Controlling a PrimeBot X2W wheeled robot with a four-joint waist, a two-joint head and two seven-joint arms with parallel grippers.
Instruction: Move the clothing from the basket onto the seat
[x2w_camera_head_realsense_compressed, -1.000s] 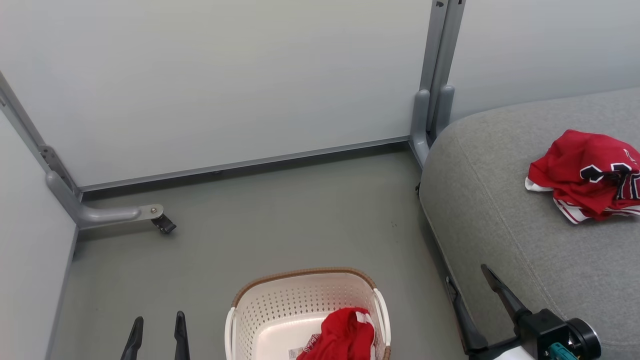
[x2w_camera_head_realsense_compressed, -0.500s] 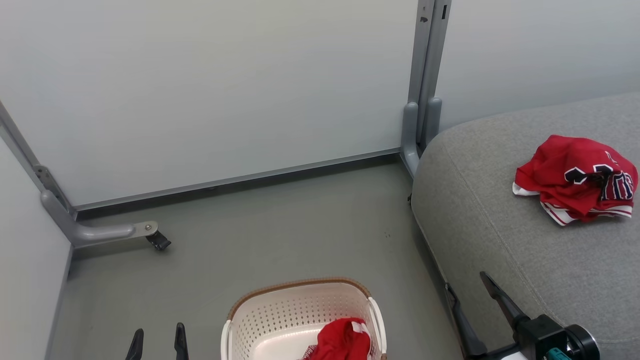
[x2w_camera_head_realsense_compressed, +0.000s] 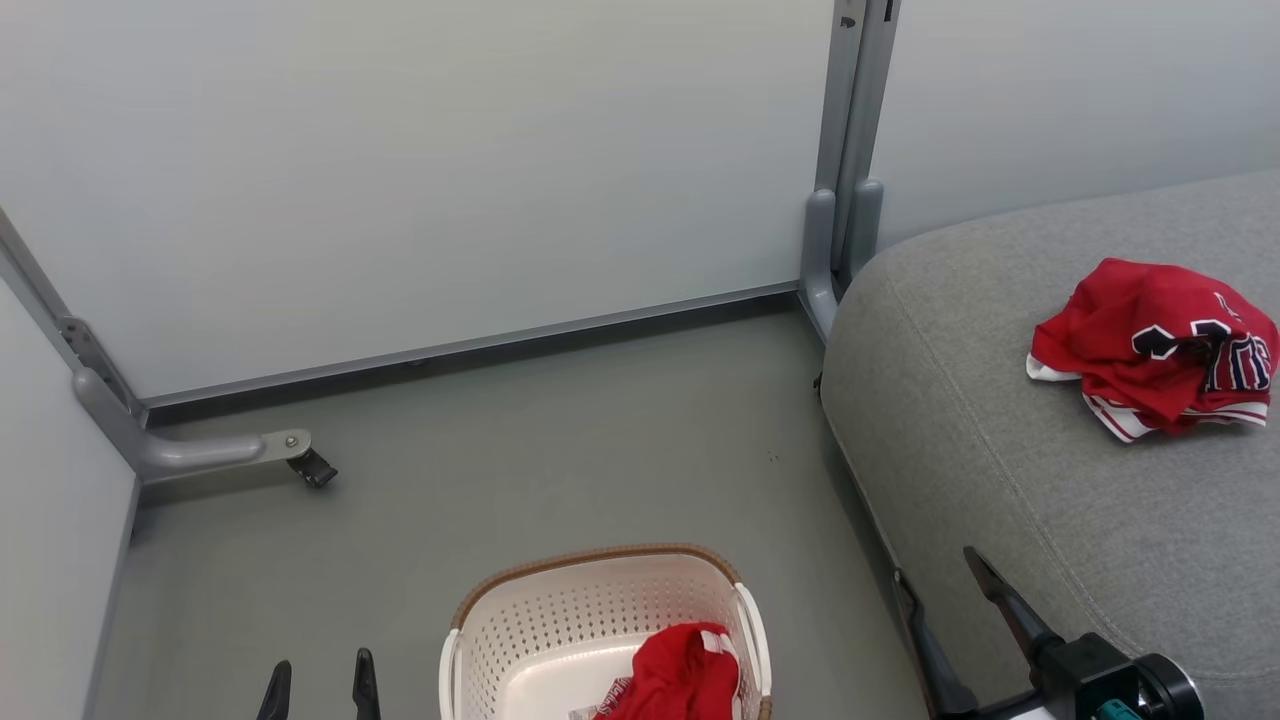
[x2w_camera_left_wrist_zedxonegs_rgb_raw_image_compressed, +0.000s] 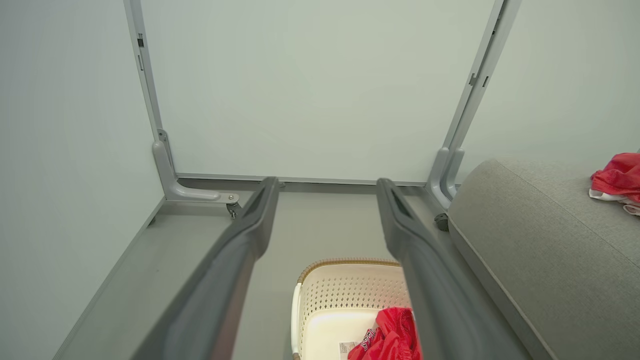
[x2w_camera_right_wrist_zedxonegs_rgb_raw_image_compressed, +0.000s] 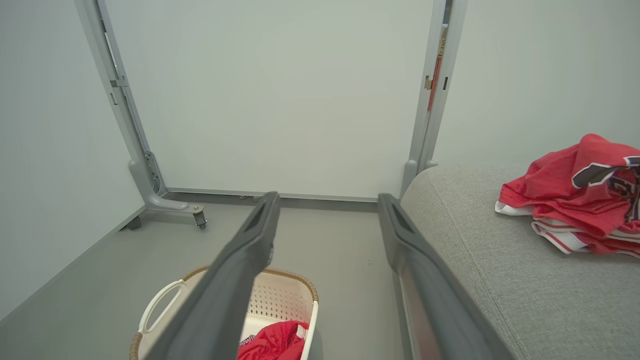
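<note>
One red garment (x2w_camera_head_realsense_compressed: 672, 675) in basket (x2w_camera_head_realsense_compressed: 560, 615) (2nd garment (x2w_camera_head_realsense_compressed: 1130, 340) on seat (x2w_camera_head_realsense_compressed: 1000, 450)) — L gripper (x2w_camera_head_realsense_compressed: 321, 662), R gripper (x2w_camera_head_realsense_compressed: 934, 565) wide, empty.

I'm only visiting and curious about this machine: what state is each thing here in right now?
Left hand: open, empty.
Right hand: open, empty.
Basket: upright, not yet emptied.
Garment in basket: crumpled, untouched.
Garment on seat: crumpled heap, lying free.
Seat: bare apart from that garment.

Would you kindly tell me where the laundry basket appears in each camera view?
Head view: laundry basket at bottom centre.
Left wrist view: bottom centre, partly behind the left gripper.
Right wrist view: bottom left, partly behind the right gripper.
Shared landmark: the partition frame's castor, beyond it.
</note>
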